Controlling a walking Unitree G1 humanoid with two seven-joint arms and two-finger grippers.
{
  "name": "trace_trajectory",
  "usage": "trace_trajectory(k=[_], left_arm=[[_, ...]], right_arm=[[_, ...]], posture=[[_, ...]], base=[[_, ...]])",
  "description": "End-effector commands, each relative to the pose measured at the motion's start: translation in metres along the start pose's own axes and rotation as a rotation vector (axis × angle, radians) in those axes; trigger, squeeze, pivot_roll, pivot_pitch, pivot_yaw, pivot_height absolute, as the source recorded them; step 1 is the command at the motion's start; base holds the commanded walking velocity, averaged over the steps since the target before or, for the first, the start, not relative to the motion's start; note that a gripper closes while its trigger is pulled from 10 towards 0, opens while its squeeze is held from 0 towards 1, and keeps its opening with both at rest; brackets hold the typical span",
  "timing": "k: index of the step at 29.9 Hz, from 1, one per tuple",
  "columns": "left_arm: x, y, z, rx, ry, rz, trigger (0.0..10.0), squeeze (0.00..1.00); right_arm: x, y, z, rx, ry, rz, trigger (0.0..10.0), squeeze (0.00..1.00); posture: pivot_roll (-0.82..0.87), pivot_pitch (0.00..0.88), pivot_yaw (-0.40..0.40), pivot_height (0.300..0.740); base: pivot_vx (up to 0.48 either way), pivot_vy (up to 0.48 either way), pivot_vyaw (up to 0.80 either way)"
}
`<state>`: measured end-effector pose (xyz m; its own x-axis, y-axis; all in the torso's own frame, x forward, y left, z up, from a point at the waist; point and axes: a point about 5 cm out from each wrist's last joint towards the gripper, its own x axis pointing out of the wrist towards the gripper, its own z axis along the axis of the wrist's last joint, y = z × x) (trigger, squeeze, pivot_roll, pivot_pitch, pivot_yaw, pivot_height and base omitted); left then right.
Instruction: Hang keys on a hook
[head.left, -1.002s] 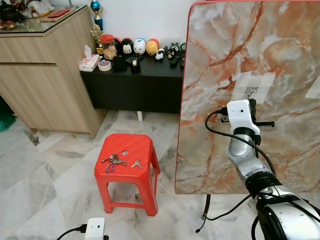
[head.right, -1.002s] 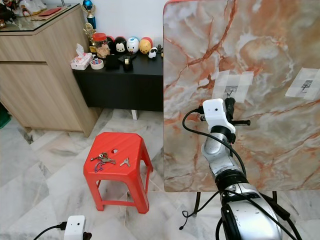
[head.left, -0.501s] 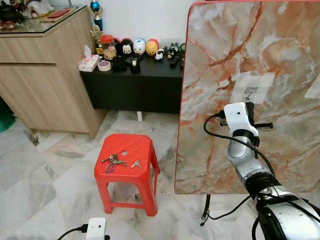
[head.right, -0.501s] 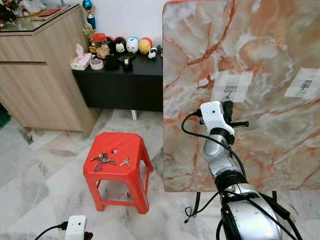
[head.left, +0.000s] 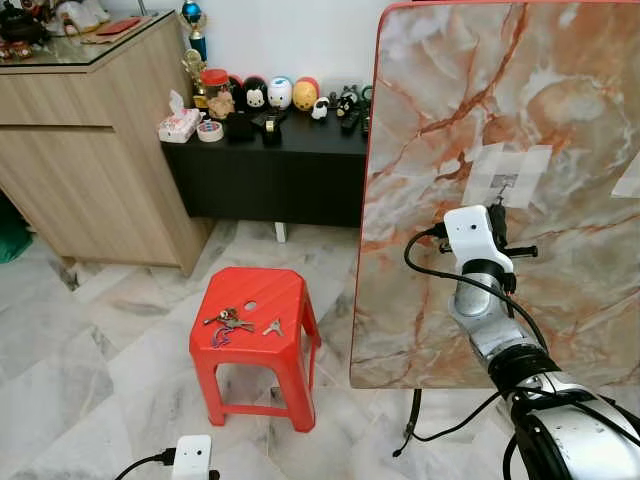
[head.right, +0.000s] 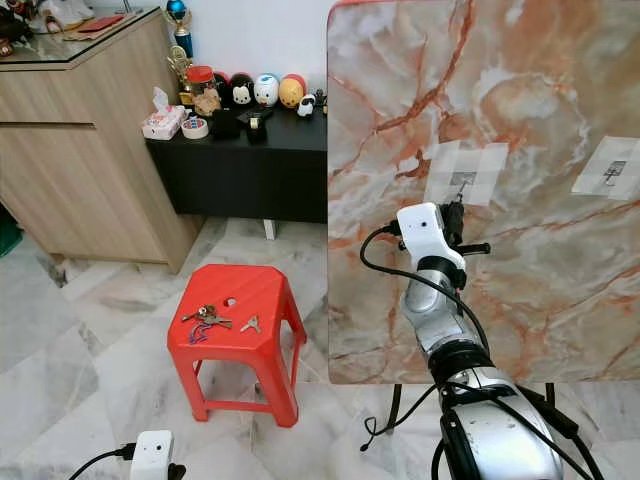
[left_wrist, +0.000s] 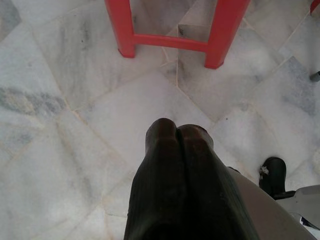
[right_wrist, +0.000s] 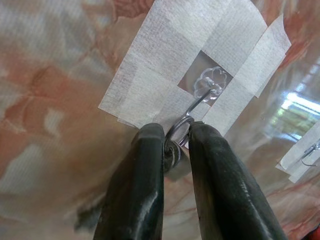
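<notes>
A clear hook (right_wrist: 210, 86) is taped to the upright marble board (head.left: 450, 120). My right gripper (right_wrist: 175, 132) is just under the hook, shut on a metal key ring (right_wrist: 180, 125) that touches the hook's wire end. In the left eye view the same gripper (head.left: 499, 216) is raised against the board below the taped hook (head.left: 504, 183). A bunch of keys (head.left: 228, 320) and a single key (head.left: 271, 327) lie on the red stool (head.left: 280, 292). My left gripper (left_wrist: 176, 131) hangs shut over the floor by the stool's legs.
A second taped hook (head.right: 612, 168) sits further right on the board. A black low cabinet (head.left: 270, 165) with figurines and a wooden cabinet (head.left: 90, 160) stand behind. A cable (head.left: 440, 425) trails on the marble floor under the board.
My right gripper has slid slightly down and left along the board, staying below the hook. The keys on the stool have not moved.
</notes>
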<state>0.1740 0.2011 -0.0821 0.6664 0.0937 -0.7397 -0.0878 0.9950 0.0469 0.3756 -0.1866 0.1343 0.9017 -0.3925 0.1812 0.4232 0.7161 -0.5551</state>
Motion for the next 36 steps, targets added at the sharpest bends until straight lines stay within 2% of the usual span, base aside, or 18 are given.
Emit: trace_trajectory(k=[1, 5, 7, 8, 12, 17, 18, 19, 21, 22, 23, 24, 25, 26, 28, 29, 31, 36], left_arm=[[-0.001, 0.003, -0.003, -0.001, 0.015, 0.005, 10.0, 0.00], [-0.001, 0.003, -0.003, -0.001, 0.018, 0.005, 10.0, 0.00], [-0.001, 0.002, -0.003, 0.000, 0.021, 0.004, 10.0, 0.00], [-0.001, 0.002, -0.003, 0.002, 0.021, 0.005, 10.0, 0.00], [-0.001, 0.002, -0.003, 0.004, 0.019, 0.005, 10.0, 0.00], [-0.001, 0.002, -0.004, 0.006, 0.016, 0.006, 10.0, 0.00], [-0.001, 0.003, -0.004, 0.010, 0.013, 0.008, 10.0, 0.00], [-0.001, 0.003, -0.004, 0.010, 0.013, 0.008, 10.0, 0.00], [-0.001, 0.004, -0.003, 0.014, 0.010, 0.010, 10.0, 0.00], [-0.001, 0.005, -0.002, 0.017, 0.008, 0.012, 10.0, 0.00], [-0.001, 0.005, -0.002, 0.017, 0.008, 0.012, 10.0, 0.00], [-0.001, 0.006, -0.001, 0.019, 0.006, 0.013, 10.0, 0.00], [-0.001, 0.006, -0.001, 0.019, 0.006, 0.013, 10.0, 0.00], [0.000, 0.007, 0.000, 0.022, 0.005, 0.015, 10.0, 0.00], [0.000, 0.007, 0.000, 0.023, 0.004, 0.016, 10.0, 0.00], [0.000, 0.008, 0.001, 0.030, 0.002, 0.019, 10.0, 0.00], [0.000, 0.010, 0.002, 0.027, -0.004, 0.023, 10.0, 0.00], [0.000, 0.011, 0.003, 0.022, -0.007, 0.025, 10.0, 0.00]], right_arm=[[-0.001, -0.002, -0.003, 0.010, 0.005, -0.009, 10.0, 1.00], [-0.002, -0.002, -0.003, 0.051, -0.003, -0.004, 10.0, 1.00], [-0.006, 0.002, -0.004, 0.191, 0.019, 0.042, 10.0, 1.00], [-0.008, 0.004, -0.008, 0.230, 0.042, 0.059, 10.0, 0.00], [-0.014, 0.008, -0.016, 0.277, 0.075, 0.096, 10.0, 0.00], [-0.047, 0.023, -0.055, 0.307, 0.173, 0.244, 10.0, 0.00], [-0.065, 0.027, -0.079, 0.328, 0.271, 0.278, 10.0, 0.00], [-0.065, 0.027, -0.079, 0.328, 0.271, 0.278, 10.0, 0.00], [-0.086, 0.029, -0.109, 0.372, 0.441, 0.283, 10.0, 0.00], [-0.107, 0.028, -0.137, 0.386, 0.629, 0.272, 10.0, 0.00], [-0.107, 0.028, -0.137, 0.386, 0.629, 0.272, 10.0, 0.00], [-0.126, 0.026, -0.156, 0.413, 0.763, 0.259, 10.0, 0.00], [-0.126, 0.026, -0.156, 0.413, 0.763, 0.259, 10.0, 0.00], [-0.143, 0.025, -0.170, 0.420, 0.856, 0.263, 10.0, 0.00], [-0.151, 0.024, -0.176, 0.408, 0.893, 0.273, 10.0, 0.00], [-0.172, 0.026, -0.187, 0.375, 0.960, 0.342, 10.0, 0.00], [-0.195, 0.029, -0.197, 0.362, 1.019, 0.425, 10.0, 0.00], [-0.213, 0.030, -0.203, 0.396, 1.093, 0.417, 10.0, 0.00]], posture=[[0.01, 0.009, 0.006, 0.740], [0.00, 0.009, 0.007, 0.740], [0.00, 0.011, 0.009, 0.740], [0.00, 0.013, 0.008, 0.740], [0.00, 0.015, 0.007, 0.740], [0.00, 0.015, 0.008, 0.740], [0.00, 0.016, 0.010, 0.740], [0.00, 0.016, 0.010, 0.740], [-0.01, 0.014, 0.013, 0.740], [-0.01, 0.011, 0.017, 0.740], [-0.01, 0.011, 0.017, 0.740], [-0.02, 0.006, 0.021, 0.740], [-0.02, 0.006, 0.021, 0.740], [-0.02, 0.006, 0.021, 0.740], [-0.02, 0.006, 0.021, 0.740], [-0.02, 0.000, 0.021, 0.740], [-0.01, 0.000, 0.021, 0.740], [-0.01, 0.000, 0.021, 0.740]], base=[[0.000, 0.000, 0.00], [0.000, 0.000, 0.00], [0.000, 0.000, 0.00], [0.000, 0.000, 0.00], [0.000, 0.000, 0.00], [0.000, 0.000, 0.00], [0.000, 0.000, 0.00], [0.000, 0.000, 0.00], [0.000, 0.000, 0.00], [0.000, 0.000, 0.00], [0.000, 0.000, 0.00], [0.000, 0.000, 0.00], [0.000, 0.000, 0.00], [0.000, 0.000, 0.00], [0.000, 0.000, 0.00], [0.000, 0.000, 0.00], [0.000, 0.000, 0.00], [0.000, 0.000, 0.00]])
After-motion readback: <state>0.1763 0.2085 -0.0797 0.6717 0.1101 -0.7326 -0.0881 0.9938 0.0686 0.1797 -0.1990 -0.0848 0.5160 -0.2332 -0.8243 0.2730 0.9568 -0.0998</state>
